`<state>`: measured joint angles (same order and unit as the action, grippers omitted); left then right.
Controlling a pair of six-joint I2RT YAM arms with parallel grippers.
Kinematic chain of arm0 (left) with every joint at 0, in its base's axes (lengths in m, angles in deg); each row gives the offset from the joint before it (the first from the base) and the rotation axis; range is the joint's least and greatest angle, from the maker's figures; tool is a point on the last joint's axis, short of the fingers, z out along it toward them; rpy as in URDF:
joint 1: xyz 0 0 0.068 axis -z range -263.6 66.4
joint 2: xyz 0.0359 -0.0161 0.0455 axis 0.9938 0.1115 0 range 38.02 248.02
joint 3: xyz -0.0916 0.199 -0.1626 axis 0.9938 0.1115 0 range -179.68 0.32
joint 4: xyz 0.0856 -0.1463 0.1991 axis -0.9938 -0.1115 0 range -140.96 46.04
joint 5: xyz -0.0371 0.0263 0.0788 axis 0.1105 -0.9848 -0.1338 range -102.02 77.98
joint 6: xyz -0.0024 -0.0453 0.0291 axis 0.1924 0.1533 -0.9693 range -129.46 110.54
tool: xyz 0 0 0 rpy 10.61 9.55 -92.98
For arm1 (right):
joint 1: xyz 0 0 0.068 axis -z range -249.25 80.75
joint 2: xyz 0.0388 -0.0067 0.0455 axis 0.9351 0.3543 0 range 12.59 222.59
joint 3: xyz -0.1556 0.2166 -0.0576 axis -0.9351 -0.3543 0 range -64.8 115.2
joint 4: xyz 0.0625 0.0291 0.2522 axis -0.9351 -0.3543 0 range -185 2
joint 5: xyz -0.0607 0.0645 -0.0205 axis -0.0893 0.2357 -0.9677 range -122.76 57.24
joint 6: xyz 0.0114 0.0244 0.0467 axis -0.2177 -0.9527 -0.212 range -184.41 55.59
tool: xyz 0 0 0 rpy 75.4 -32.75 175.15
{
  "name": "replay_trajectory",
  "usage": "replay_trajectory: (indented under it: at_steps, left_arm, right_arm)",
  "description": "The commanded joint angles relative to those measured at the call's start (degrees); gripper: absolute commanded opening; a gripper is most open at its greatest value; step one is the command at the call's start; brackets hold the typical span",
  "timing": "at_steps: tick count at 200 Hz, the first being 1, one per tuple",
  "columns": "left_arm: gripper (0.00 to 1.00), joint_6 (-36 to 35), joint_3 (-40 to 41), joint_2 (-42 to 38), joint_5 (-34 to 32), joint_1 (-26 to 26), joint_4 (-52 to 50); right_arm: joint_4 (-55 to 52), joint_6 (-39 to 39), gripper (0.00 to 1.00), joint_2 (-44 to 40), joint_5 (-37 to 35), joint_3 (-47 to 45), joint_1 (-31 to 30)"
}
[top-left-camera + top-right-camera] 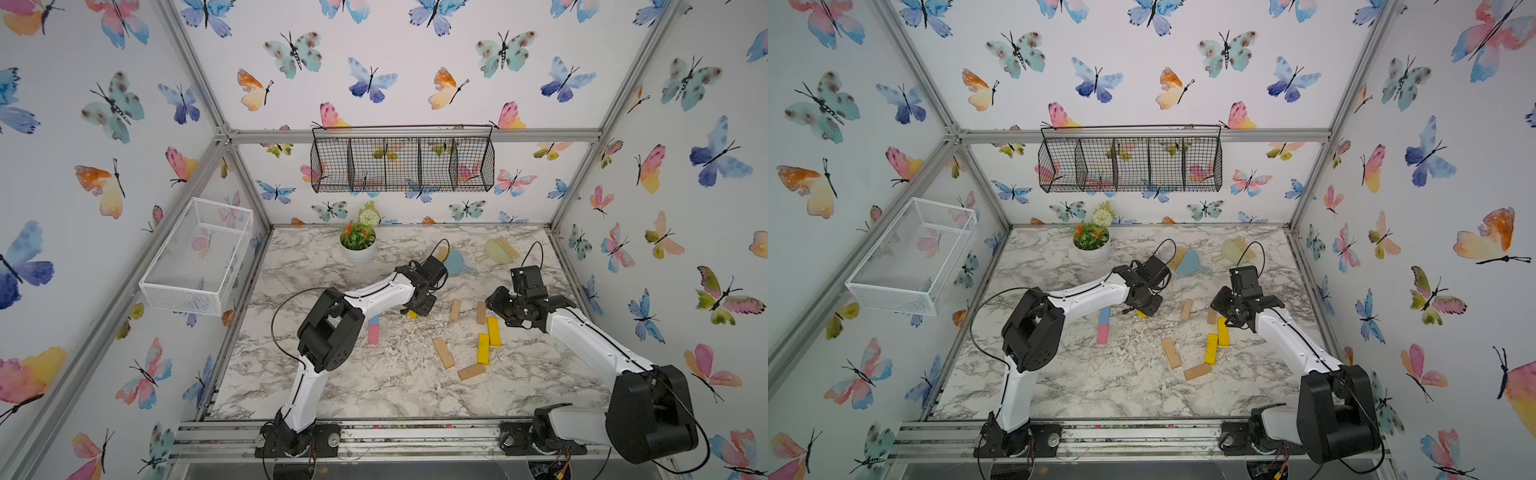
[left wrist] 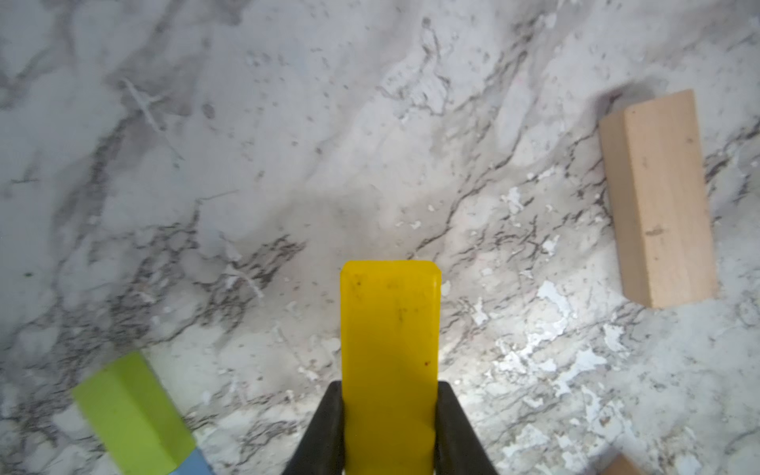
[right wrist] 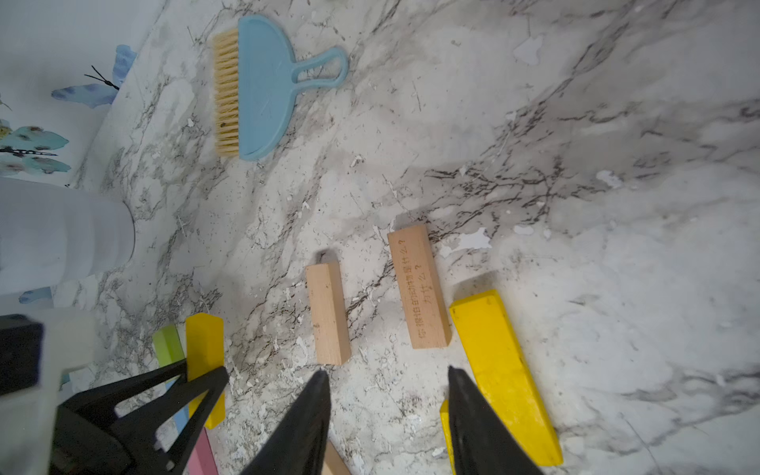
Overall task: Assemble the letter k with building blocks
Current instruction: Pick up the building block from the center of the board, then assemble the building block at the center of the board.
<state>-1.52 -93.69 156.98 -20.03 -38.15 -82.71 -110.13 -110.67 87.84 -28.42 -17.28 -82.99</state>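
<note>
My left gripper (image 2: 390,386) is shut on a yellow block (image 2: 390,349), which sticks out past the fingertips low over the marble table (image 1: 332,386). A lime-green block (image 2: 131,411) lies beside it, end to end with light-blue (image 1: 374,320) and pink (image 1: 373,334) blocks. My right gripper (image 3: 385,370) is open and holds nothing. It hovers near two tan blocks (image 3: 328,314) (image 3: 419,288) and a yellow one (image 3: 501,370). Another yellow block (image 1: 483,349) and two tan ones (image 1: 444,353) (image 1: 471,371) lie nearer the front.
A blue hand brush (image 1: 455,262) and a green one (image 1: 500,250) lie at the back. A potted plant (image 1: 358,245) stands at the back left. A white mesh basket (image 1: 199,257) hangs on the left wall and a black wire basket (image 1: 402,164) on the back wall.
</note>
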Motion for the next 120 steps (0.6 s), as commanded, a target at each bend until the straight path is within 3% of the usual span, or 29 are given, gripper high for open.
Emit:
replay_trajectory:
  at_steps: [1, 71, 120]
  left_arm:
    - [0.27, -4.65, 2.64, -4.2, 6.59, -2.05, 1.65]
    - [0.32, -10.24, 7.66, -8.55, 13.72, -8.96, 4.95]
    - [0.32, -13.71, 8.17, -8.0, 10.75, -10.64, 5.06]
  right_arm:
    - [0.76, 0.82, 0.49, 1.04, 0.96, -0.85, 0.19]
    - [0.93, 1.17, 0.48, 0.96, 1.28, -0.87, 0.15]
    - [1.74, 0.82, 0.48, 1.53, 2.14, -1.22, 0.19]
